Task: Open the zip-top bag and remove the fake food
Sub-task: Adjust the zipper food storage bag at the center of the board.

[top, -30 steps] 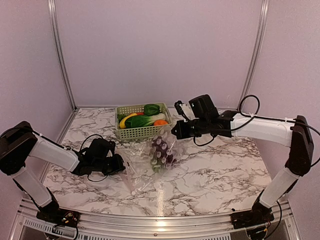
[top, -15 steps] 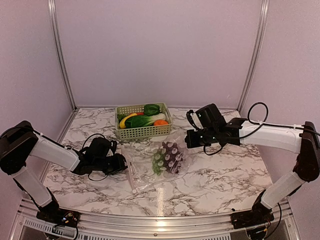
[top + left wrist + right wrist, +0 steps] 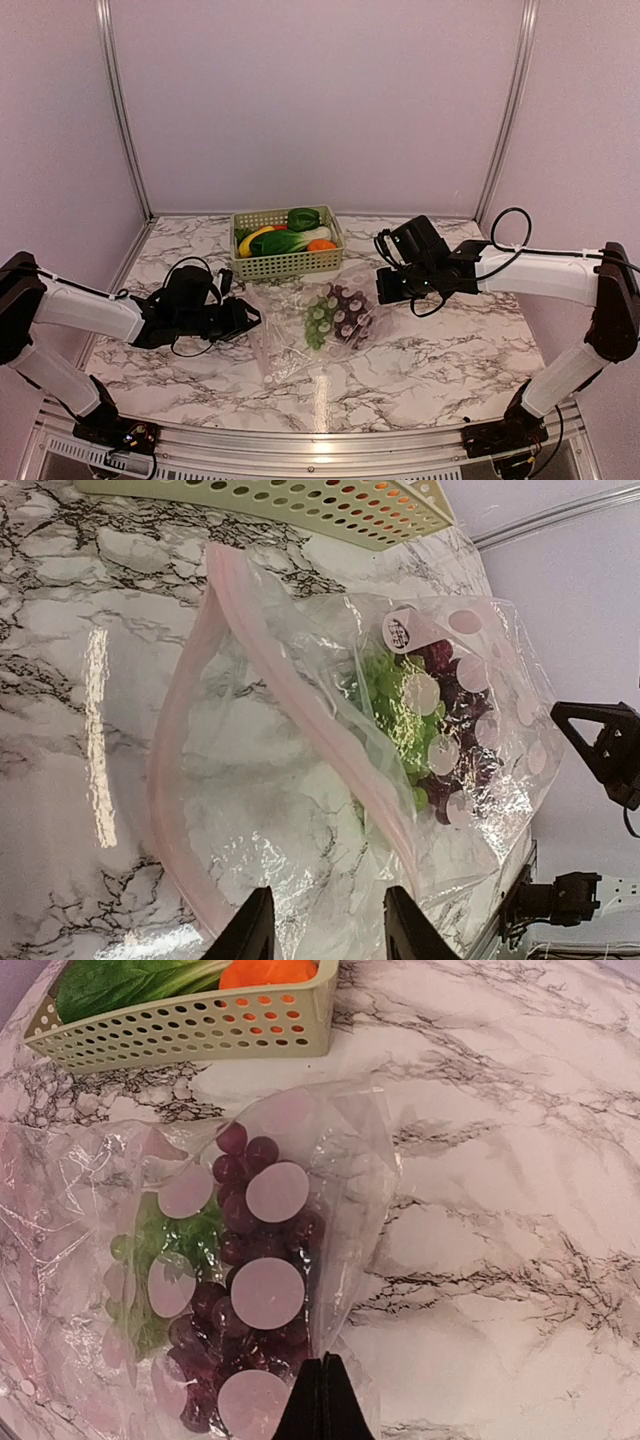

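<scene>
Zip-top bag (image 3: 275, 340) lies flat mid-table, just near of the lattice basket (image 3: 285, 265), its mouth gaping left; purple grape bunch (image 3: 348, 305) and a green piece (image 3: 190, 1235) sit inside. Left gripper (image 3: 330, 920) sits part-open at that mouth edge, nothing clamped; right gripper (image 3: 322, 1390) is pinched shut on the bag's right edge; bare marble table (image 3: 450, 340) stretches near and right.

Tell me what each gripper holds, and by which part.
Right gripper looks shut on the bag, at its edge by the grapes. Left gripper is open and holds nothing; the bag's open end lies just ahead of its jaws.
</scene>
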Tool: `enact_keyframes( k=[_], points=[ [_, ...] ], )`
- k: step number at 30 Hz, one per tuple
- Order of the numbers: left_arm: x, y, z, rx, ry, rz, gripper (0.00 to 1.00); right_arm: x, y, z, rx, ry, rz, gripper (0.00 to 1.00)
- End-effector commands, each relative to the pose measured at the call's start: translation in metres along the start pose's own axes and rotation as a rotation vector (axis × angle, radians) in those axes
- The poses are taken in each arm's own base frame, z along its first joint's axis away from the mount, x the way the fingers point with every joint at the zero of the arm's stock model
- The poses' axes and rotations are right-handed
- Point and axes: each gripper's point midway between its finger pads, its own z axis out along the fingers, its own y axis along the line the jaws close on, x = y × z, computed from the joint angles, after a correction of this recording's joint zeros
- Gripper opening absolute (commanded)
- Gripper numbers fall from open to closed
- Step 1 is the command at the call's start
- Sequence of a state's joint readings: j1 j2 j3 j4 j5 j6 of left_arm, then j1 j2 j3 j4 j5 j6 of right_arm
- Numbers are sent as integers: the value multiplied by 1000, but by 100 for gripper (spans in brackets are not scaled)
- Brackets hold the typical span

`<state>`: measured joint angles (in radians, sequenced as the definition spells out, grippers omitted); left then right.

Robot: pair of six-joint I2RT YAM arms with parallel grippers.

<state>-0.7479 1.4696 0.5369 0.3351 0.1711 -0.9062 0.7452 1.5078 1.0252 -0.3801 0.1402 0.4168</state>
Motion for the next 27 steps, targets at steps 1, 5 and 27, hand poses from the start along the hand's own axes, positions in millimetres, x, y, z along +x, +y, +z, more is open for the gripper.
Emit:
enact_keyframes(
  k=[1,5,27],
  points=[
    [4,13,-22,-18,-36,-35,39,-6,3,1,1,-1,-6,0],
    [6,12,-37,15,-59,-33,40,-7,5,3,-5,-1,-5,0],
    [-6,-44,-1,243,-26,1,25,-20,8,-3,2,-14,-23,0]
  ],
)
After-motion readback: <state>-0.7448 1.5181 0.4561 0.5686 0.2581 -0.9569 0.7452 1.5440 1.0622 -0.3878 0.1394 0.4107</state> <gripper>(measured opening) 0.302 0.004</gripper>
